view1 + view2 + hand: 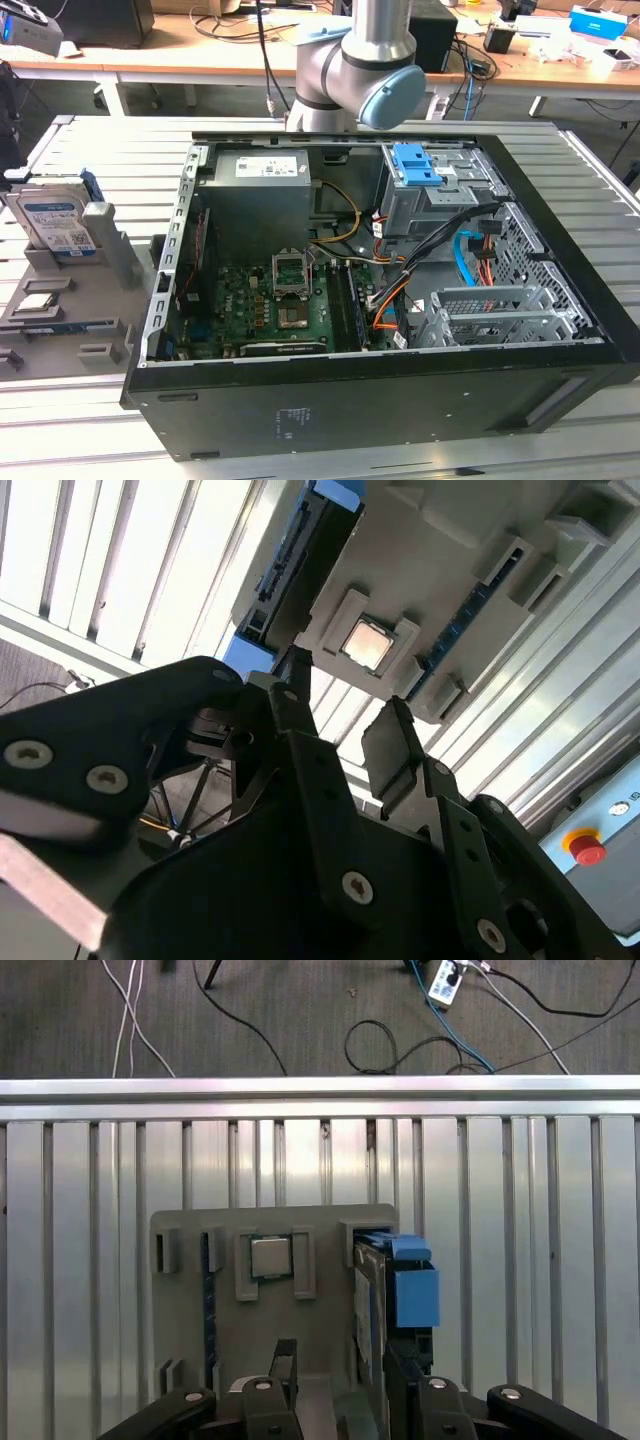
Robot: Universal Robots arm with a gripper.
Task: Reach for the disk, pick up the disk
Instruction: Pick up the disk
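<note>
The disk (55,222) stands on edge in a grey holder (75,300) on the slatted table (120,150), at nine o'clock from the open computer case (380,400) in the exterior view. Its white-and-blue barcode label faces outward, the print illegible. In the first wrist view the end effector (342,1352) hangs over the holder, released, fingers (285,1355) spread. A square chip (270,1257) lies beside the disk.

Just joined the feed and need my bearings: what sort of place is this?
Likely a computer-assembly lab bench: an opened desktop PC case, a grey fixture holding the disk, and cable-strewn desks behind.
</note>
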